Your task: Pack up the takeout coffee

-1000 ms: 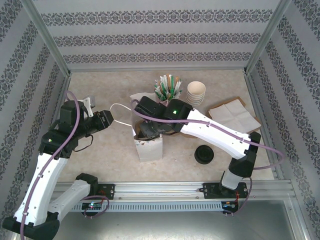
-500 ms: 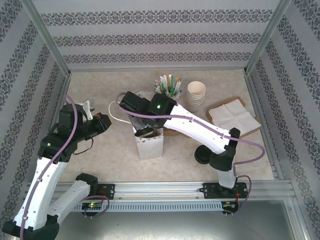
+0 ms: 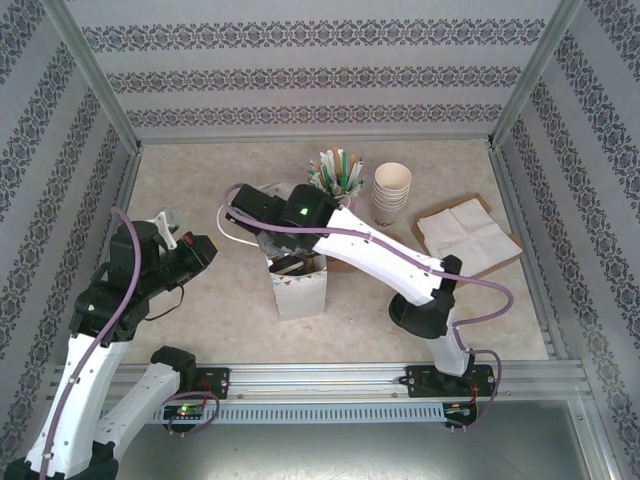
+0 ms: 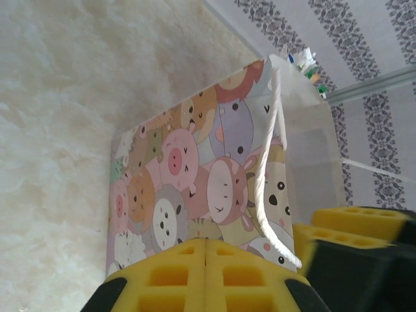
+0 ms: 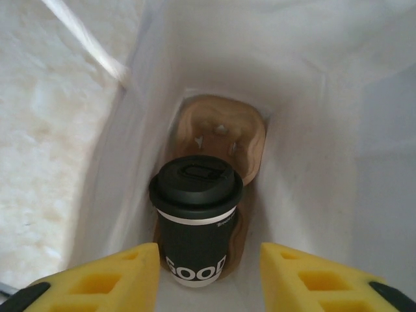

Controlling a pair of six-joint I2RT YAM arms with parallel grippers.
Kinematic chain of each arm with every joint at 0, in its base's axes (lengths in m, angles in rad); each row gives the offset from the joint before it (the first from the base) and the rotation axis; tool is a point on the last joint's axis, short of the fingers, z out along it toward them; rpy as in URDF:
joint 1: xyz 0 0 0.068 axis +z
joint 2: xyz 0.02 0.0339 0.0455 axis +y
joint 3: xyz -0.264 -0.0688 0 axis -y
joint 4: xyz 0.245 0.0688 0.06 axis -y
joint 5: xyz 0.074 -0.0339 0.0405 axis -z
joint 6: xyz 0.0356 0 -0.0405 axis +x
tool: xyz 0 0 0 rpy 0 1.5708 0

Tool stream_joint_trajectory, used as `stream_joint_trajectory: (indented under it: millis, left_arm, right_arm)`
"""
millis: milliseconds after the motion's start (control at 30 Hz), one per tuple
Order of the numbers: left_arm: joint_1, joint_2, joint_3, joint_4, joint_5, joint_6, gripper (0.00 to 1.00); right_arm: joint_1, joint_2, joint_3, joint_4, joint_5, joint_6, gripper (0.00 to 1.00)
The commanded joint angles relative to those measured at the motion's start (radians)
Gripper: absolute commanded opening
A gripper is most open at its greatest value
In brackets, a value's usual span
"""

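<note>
Overhead, the pale speckled table (image 3: 200, 180) carries everything, with 2 white arms rising from its 6 o'clock edge. The right arm (image 3: 380, 260) stretches from 5 o'clock to the centre, its wrist bent down over the mouth of the paper bag (image 3: 298, 288). That bag stands upright mid-table, its side printed with cartoon animals, with a white cord handle (image 4: 266, 188). The left arm (image 3: 100, 310) sits at 8 o'clock. Its left fingers (image 4: 195, 276) are clenched pad to pad on nothing, near the bag's printed side at its 9 o'clock. Square white napkins (image 3: 465, 232) lie at 2 o'clock from the bag, a stack of white paper cups (image 3: 392, 188) at 1 o'clock, and a bundle of green-and-white sticks (image 3: 338, 172) at 12 o'clock. Down inside the bag a brown cardboard carrier (image 5: 224, 136) lies on the bottom. The takeout coffee (image 5: 195, 214), black with a black lid, stands upright in the carrier's pocket toward 6 o'clock. The right fingers (image 5: 97, 276) are released and spread high above the cup: seen from the wrist, the 7 o'clock one is just beside it, the 5 o'clock one apart from it
</note>
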Motion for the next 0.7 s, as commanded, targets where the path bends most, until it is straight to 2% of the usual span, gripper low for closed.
stream_joint_trajectory:
  millis: [0,133,433,600,667]
  left_arm:
    - [-0.004,-0.019,0.043,-0.017,-0.074,0.028,0.15]
    - [-0.004,-0.024,0.039,-0.015,-0.096,0.044,0.3]
    - [-0.003,0.008,0.01,0.054,-0.097,0.052,0.41]
    - [-0.003,0.056,0.022,0.098,-0.1,0.06,0.53]
    - [-0.004,0.073,0.037,0.108,-0.113,0.073,0.55]
  right_arm:
    - [-0.011,0.041,0.013,-0.058,0.005,0.038,0.5]
    - [-0.028,0.059,-0.032,-0.049,-0.024,0.055,0.58]
    - [-0.076,0.037,-0.165,0.034,-0.102,0.071,0.64]
    - [-0.095,0.033,-0.21,0.079,-0.123,0.084,0.68]
    - [-0.102,0.035,-0.222,0.095,-0.125,0.091,0.71]
